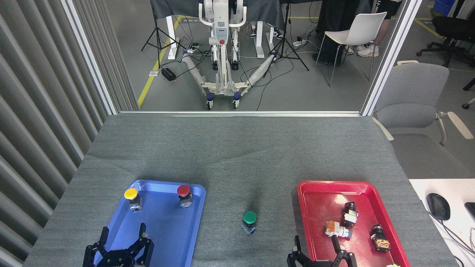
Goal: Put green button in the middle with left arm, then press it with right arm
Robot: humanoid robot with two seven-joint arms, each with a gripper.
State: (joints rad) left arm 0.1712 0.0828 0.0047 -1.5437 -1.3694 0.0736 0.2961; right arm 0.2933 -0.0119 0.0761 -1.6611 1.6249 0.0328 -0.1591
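Note:
The green button (pixel 249 221) stands upright on the grey cloth table (pixel 237 155), between the two trays, with nothing touching it. My left gripper (pixel 119 249) sits low at the bottom edge over the near end of the blue tray (pixel 163 237), fingers spread open and empty. My right gripper (pixel 321 254) shows at the bottom edge by the near left corner of the red tray (pixel 304 196), fingers spread open and empty, to the right of and nearer than the green button.
A yellow-capped button (pixel 132 198) and a red-capped button (pixel 184 195) stand at the far end of the blue tray. The red tray holds several small switch parts (pixel 349 214). A computer mouse (pixel 438 206) lies on a white desk at right.

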